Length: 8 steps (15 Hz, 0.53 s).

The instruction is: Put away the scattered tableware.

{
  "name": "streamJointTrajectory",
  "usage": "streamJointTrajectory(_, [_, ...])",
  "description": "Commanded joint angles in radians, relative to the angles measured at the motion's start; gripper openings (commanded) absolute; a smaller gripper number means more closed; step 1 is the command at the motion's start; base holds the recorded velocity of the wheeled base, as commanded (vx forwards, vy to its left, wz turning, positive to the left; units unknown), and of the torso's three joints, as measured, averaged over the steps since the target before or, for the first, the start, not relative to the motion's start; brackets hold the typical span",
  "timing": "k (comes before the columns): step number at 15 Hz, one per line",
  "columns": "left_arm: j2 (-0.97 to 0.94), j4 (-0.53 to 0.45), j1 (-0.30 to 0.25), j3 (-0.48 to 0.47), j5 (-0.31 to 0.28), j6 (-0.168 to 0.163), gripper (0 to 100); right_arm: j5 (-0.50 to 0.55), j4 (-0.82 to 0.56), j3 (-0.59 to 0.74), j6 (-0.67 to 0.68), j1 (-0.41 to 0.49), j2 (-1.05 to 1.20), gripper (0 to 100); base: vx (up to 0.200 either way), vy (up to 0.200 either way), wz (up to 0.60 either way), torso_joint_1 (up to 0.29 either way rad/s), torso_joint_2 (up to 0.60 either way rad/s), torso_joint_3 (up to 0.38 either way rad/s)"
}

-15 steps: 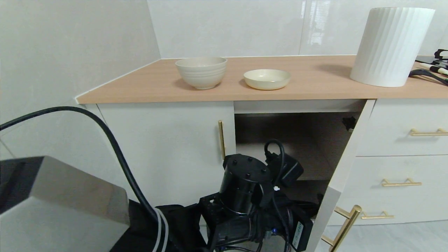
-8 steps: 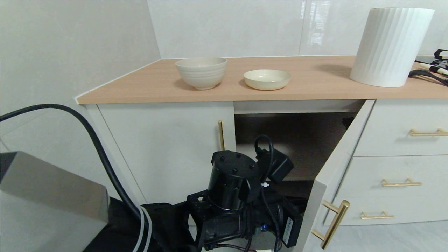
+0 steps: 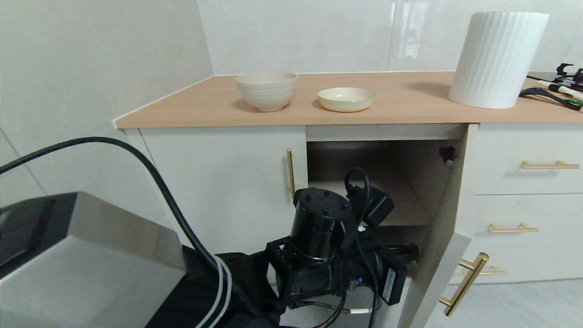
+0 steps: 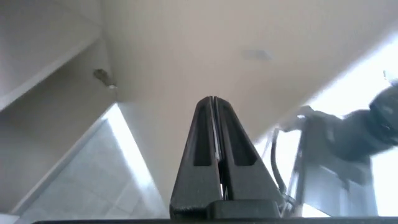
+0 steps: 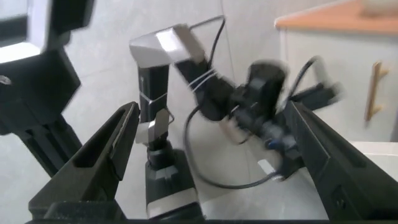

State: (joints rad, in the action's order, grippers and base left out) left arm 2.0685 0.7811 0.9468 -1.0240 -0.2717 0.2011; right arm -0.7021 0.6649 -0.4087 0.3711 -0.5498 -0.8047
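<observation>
Two pieces, bowl (image 3: 266,91) and shallow dish (image 3: 346,99), sit just back from the counter (image 3: 410,111) front edge above the cabinets; I see my left gripper (image 4: 213,124) pinched empty (right gripper (image 5: 212,112) gapes, empty).

I saw a beige ceramic bowl (image 3: 266,90) with faint ridged bands, a plain cream shallow dish (image 3: 346,99) and a light-brown wood-grain countertop (image 3: 410,104). The tall white cylindrical container (image 3: 496,59) was vertically fluted.
</observation>
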Motion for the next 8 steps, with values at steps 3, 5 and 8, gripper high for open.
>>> streamJointTrajectory(3, [0.151,-0.075,0.096,-0.249,-0.001,0.063,0,-0.002,0.001,-0.002,-0.001,-0.001,0.001,100,0.000,0.000,0.00,0.000,0.00,0.000])
streamJointTrajectory(5, [0.120,-0.072,0.118,-0.248,-0.004,0.070,0,-0.004,0.001,-0.002,-0.001,-0.001,-0.001,100,0.000,0.000,0.00,0.000,0.00,0.000])
streamJointTrajectory(8, [0.099,-0.002,0.147,-0.192,-0.012,0.093,0,-0.008,0.001,-0.002,-0.001,-0.001,0.001,100,0.000,0.000,0.00,0.000,0.00,0.000])
